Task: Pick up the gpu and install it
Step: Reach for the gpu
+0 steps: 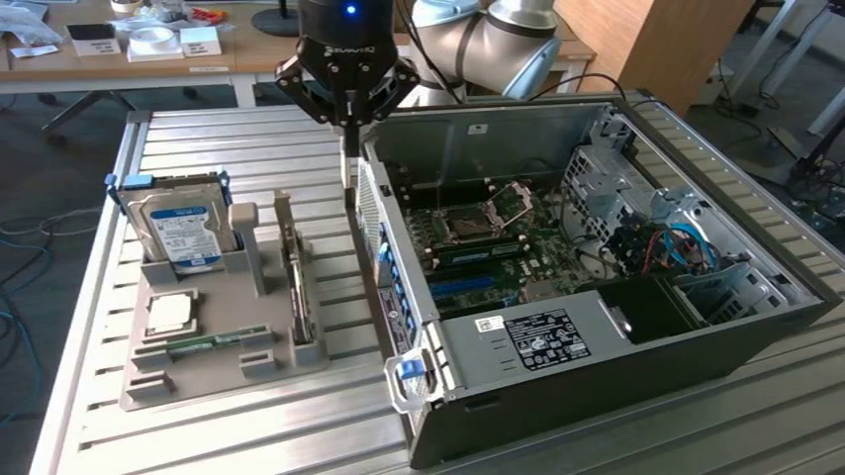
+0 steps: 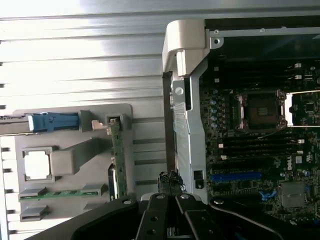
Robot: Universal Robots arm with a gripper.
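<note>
One gray holder [image 1: 198,381] sits on the slatted table [image 1: 264,435], beside the open computer case [image 1: 608,376]. The gpu [image 1: 299,287] stands on edge in the holder slot nearest the case. Farther back, the pincer [image 1: 347,188] hangs with its fingers together and empty, between holder and case wall.

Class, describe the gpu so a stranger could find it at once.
Beside the open computer case, on the exterior view's left, lies a grey parts holder. The gpu stands on edge in its slot nearest the case: a thin, long card, unlike the blue-labelled hard drive and the small memory stick.
</note>
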